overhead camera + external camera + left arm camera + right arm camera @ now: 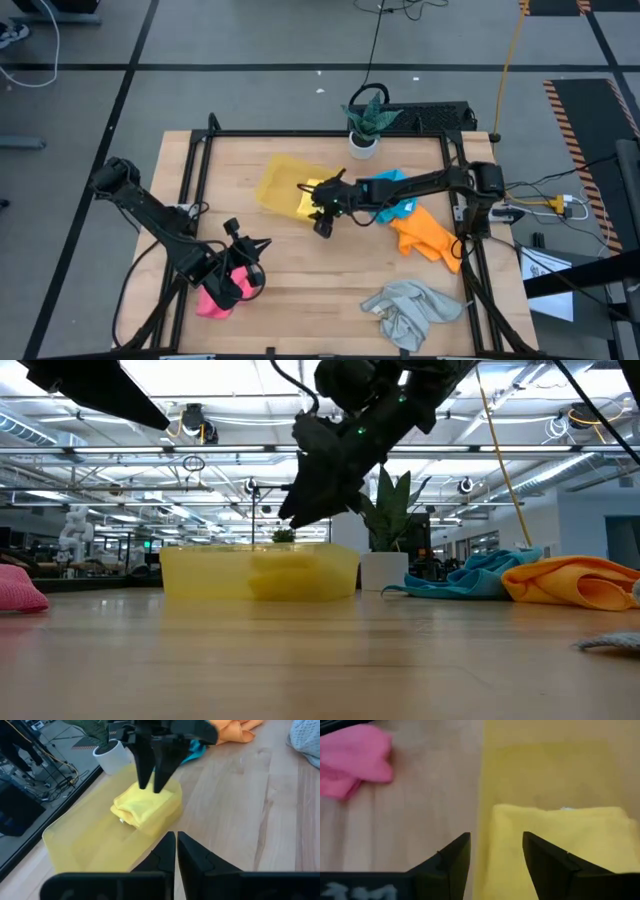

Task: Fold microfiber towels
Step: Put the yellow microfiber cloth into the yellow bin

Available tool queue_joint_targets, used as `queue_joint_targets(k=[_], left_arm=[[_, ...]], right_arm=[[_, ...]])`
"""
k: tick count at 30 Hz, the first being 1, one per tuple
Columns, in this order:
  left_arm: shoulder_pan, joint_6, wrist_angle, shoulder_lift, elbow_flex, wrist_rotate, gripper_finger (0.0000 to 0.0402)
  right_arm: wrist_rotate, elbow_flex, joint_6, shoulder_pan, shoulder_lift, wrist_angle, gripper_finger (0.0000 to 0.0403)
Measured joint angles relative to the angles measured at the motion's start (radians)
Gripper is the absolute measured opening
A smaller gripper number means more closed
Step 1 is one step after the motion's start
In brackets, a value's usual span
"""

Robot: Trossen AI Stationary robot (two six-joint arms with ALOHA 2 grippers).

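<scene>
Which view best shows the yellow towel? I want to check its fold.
The left wrist view: the yellow towel lies folded in the tray, its layered edge visible below the right gripper. The right wrist view shows only its flat top; the low view blurs it through the tray wall; the high view shows little.

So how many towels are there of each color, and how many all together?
Yellow towel, folded in the tray: 1
Pink towel: 1
Blue towel: 1
Orange towel: 1
Grey towel: 1
Total: 5 towels
</scene>
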Motion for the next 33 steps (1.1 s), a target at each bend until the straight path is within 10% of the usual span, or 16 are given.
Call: queue_joint_targets(k=[10,33], left_arm=[[0.002,0.000,0.004,0.000,0.000,-0.001,0.0008],[0.002,0.001,0.002,0.000,0.000,0.000,0.0026]], right_arm=[[0.011,0.000,-0.006,-0.072,0.120,0.100,0.0010],[-0.199,-0.001,-0.063,-0.123,0.093,0.088,0.0069]])
